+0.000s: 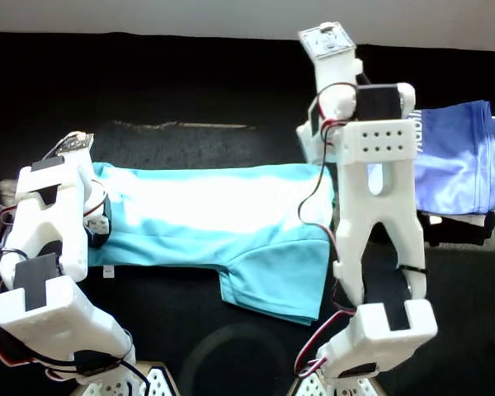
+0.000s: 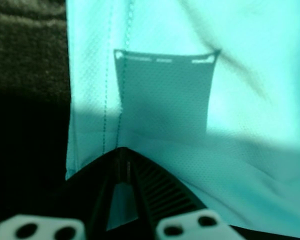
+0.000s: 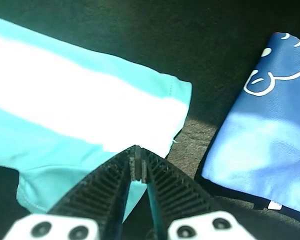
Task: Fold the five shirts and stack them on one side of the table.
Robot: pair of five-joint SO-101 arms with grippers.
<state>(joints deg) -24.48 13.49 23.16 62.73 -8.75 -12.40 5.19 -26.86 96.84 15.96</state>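
My left claw [image 2: 123,159] is clenched on one end hem of the teal shirt [image 1: 206,216], spread across the tabletop [image 1: 190,91]; my right claw [image 3: 138,167] is shut and empty above the opposite end, near the folded blue shirt [image 1: 458,157].

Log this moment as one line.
left gripper: shut on teal shirt | right gripper: shut, empty, above teal shirt | blue shirt: folded, set aside

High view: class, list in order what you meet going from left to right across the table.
Left arm → turquoise shirt → right arm → folded blue shirt.
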